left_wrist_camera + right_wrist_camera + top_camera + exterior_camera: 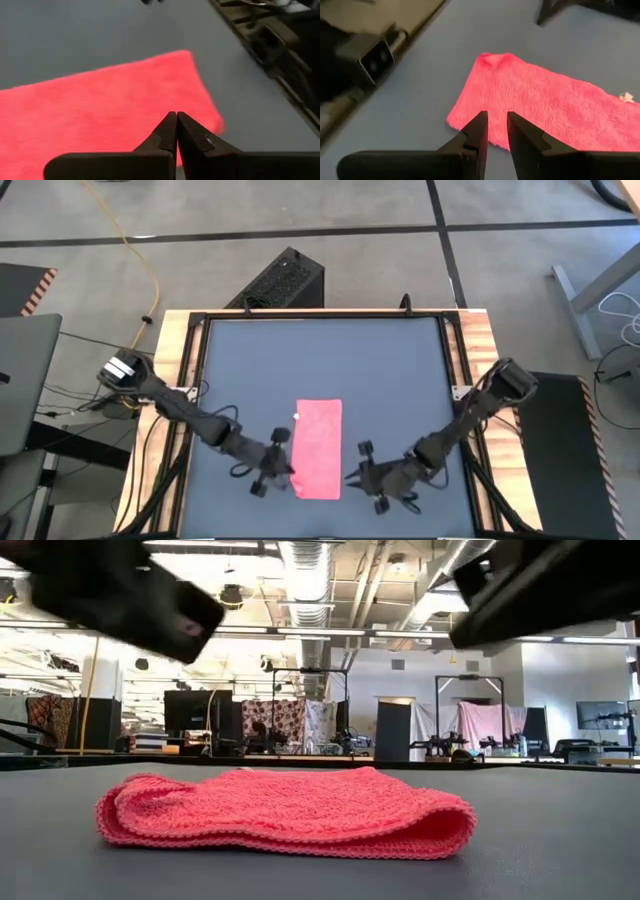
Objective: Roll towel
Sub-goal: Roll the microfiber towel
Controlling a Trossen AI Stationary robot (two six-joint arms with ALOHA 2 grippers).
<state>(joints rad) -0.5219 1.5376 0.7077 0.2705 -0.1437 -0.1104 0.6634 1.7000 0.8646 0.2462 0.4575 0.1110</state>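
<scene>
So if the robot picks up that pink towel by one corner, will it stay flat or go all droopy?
Probably droopy. The towel looks like soft knitted cloth, folded over with rounded, squashy edges, so it would likely sag and unfold when lifted. It seems light and thin. Pushed along the table, it would more likely bunch up than slide neatly.

dark grey tabletop (320, 360), black box (280, 280)

Bright pink towel (319, 448), soft knitted cloth, folded into a long narrow strip of 2 layers, lying flat near the counter's (320, 360) front edge.
</scene>
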